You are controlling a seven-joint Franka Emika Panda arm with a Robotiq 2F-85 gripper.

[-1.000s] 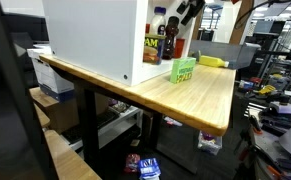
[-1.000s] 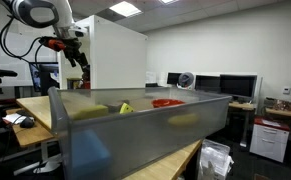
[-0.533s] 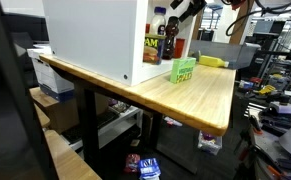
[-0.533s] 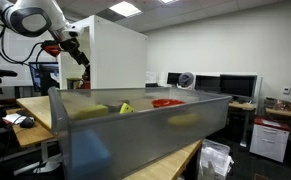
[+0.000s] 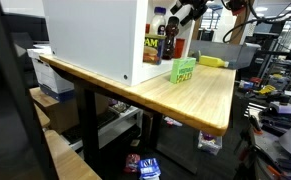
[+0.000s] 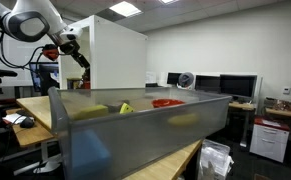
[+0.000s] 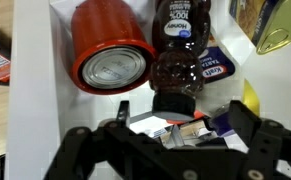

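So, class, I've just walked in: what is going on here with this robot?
The robot arm's hand is open and holds nothing. It hangs at the open side of a white cabinet that stands on a wooden table. Just ahead of it, inside the cabinet, stand a dark bottle and a red can; it grips neither.

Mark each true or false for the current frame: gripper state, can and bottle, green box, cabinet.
1. The gripper is open and holds nothing. True.
2. In the wrist view, a red can sits beside a dark bottle. True.
3. The green box is inside the white cabinet. False: the box stands outside it on the wooden table.
4. The white cabinet stands on the floor. False: it stands on the wooden table.
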